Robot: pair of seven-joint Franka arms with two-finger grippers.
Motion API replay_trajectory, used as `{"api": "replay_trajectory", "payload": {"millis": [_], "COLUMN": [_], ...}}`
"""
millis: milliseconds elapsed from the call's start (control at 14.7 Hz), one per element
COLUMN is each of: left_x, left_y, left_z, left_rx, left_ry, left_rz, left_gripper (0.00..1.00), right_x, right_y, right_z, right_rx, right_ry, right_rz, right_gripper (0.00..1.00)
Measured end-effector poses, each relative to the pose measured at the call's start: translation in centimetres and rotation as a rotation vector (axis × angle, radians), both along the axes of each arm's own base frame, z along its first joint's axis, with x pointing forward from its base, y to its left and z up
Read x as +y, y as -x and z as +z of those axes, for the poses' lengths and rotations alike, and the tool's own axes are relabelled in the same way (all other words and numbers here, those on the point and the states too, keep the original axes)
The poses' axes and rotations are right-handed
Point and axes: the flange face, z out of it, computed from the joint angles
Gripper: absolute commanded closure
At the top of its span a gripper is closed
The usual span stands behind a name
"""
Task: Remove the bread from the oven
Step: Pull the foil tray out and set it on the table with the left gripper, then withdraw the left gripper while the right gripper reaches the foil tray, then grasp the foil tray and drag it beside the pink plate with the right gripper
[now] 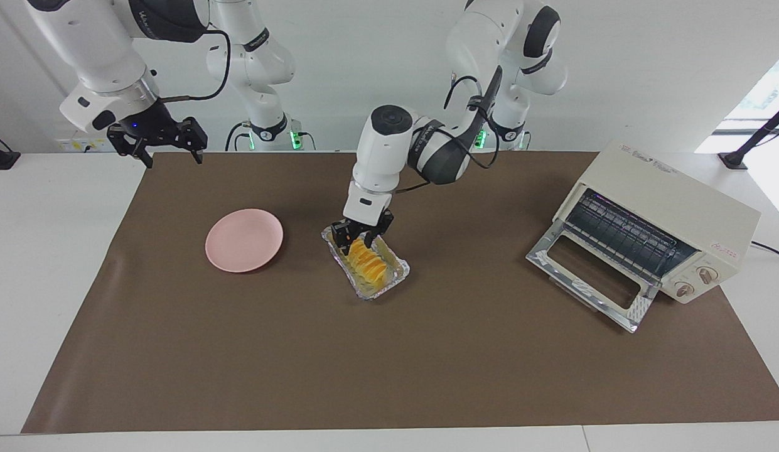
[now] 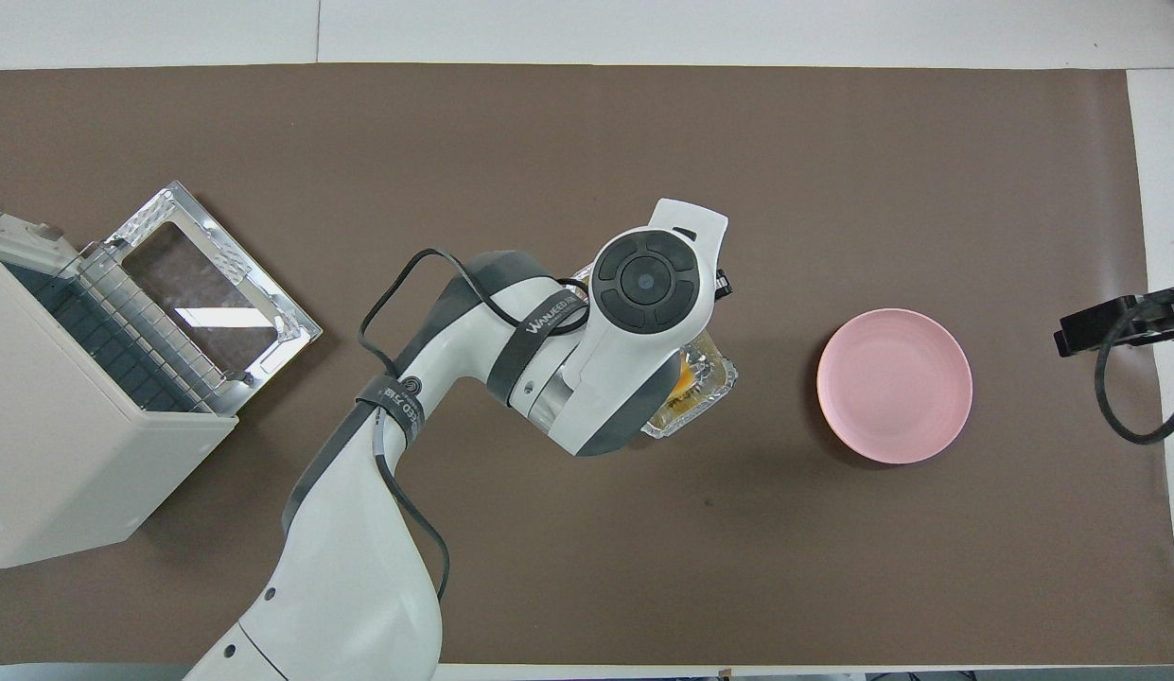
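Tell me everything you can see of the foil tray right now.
The foil tray is a small oblong pan of crinkled silver foil with a rolled rim, resting flat on the brown mat between the pink plate and the oven, lying at a slant. The ridged golden-orange bread lies inside it. The left gripper stands over its end nearer the robots, jaws apart.

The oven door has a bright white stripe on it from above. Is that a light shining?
Overhead view: yes, the open glass door of the oven mirrors a lamp as a white streak. Facing view: no streak there, the door looks dull, and bright daylight washes out the window corner.
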Motion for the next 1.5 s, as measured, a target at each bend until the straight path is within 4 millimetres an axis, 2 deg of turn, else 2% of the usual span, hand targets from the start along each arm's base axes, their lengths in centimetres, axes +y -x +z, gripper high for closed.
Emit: {"api": "replay_trajectory", "payload": {"millis": [136,273,341,477,614,750,818,886,1023,1227,1295,1500], "left_x": [5.6,13.0,17.1,25.8,34.2,41.1,43.6,45.0,46.0,46.0,46.1,46.4], "left_y": [-1.6,-3.2,-4.1,-6.0,-7.0,-7.1,-6.7,-6.3,-4.8,-1.3,0.3,0.9], "left_z": [4.6,8.4,9.5,10.1,9.5,9.1,9.1,9.3,10.1,11.7,11.9,11.5], "left_rx": [0.044,0.096,0.114,0.158,0.214,0.267,0.295,0.315,0.344,0.35,0.347,0.341], "left_ry": [-0.035,-0.083,-0.106,-0.146,-0.166,-0.186,-0.2,-0.208,-0.209,-0.211,-0.212,-0.212], "left_rz": [0.059,0.088,0.061,-0.061,-0.207,-0.331,-0.386,-0.426,-0.463,-0.495,-0.503,-0.514], "left_gripper": [0.0,0.0,0.0,0.0,0.0,0.0,0.0,0.0,0.0,0.0,0.0,0.0], "right_x": [0.1,1.2,2.2,5.3,8.9,12.4,14.3,16.2,19.8,24.5,26.2,27.4], "right_y": [0.0,-0.1,-0.2,-0.5,-0.9,-1.0,-1.2,-1.7,-3.0,-5.4,-6.2,-7.9], "right_z": [0.0,0.0,0.0,-0.3,-1.4,-2.8,-3.7,-4.9,-8.0,-14.3,-17.3,-21.9], "right_rx": [0.0,-0.002,-0.006,-0.031,-0.069,-0.091,-0.101,-0.111,-0.136,-0.167,-0.172,-0.188], "right_ry": [0.0,-0.002,-0.004,-0.007,-0.014,-0.021,-0.024,-0.03,-0.046,-0.075,-0.085,-0.096], "right_rz": [0.003,0.022,0.041,0.1,0.168,0.232,0.266,0.297,0.352,0.407,0.423,0.426], "right_gripper": [0.0,0.0,0.0,0.0,0.0,0.0,0.0,0.0,0.0,0.0,0.0,0.0]}}
